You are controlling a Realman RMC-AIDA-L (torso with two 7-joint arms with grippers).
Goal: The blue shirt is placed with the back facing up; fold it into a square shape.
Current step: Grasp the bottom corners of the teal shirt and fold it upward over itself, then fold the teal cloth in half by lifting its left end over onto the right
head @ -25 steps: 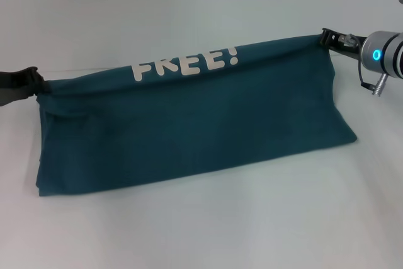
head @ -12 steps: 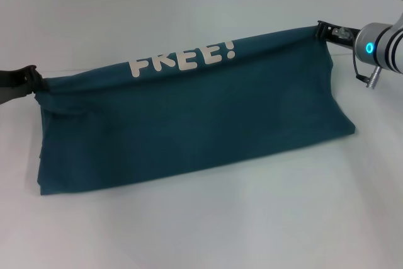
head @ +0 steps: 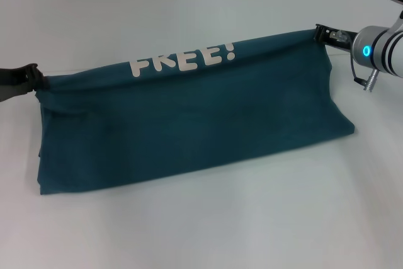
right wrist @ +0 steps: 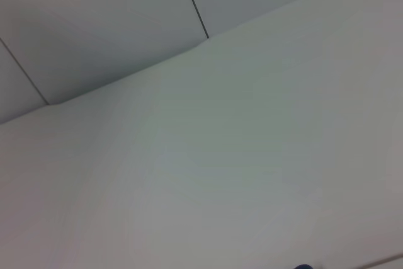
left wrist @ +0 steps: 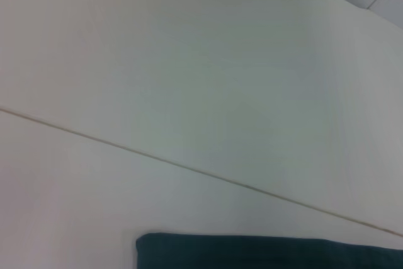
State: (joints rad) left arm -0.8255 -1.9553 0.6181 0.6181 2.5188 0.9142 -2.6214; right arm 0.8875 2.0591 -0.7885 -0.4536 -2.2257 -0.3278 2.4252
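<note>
The large dark teal-blue cotton shirt (head: 189, 124) hangs stretched left to right above the white counter (head: 201, 225), its lower edge resting there, "FREE!" along its raised top. The left tool (head: 38, 80) and right tool (head: 320, 33) each pinch a top corner.

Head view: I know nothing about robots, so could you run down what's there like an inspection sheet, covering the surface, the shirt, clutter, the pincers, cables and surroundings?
Surface: plain white table.
Job's things: blue shirt held up along its top edge, lower edge resting on the table; white "FREE!" lettering near the top edge.
Clutter: nothing seen.
Pincers: left pincer shut on the shirt's left top corner; right pincer shut on the right top corner.
Cables: a thin cable and plug at the right wrist.
Surroundings: a thin seam crosses the table in the left wrist view; pale panels in the right wrist view.
</note>
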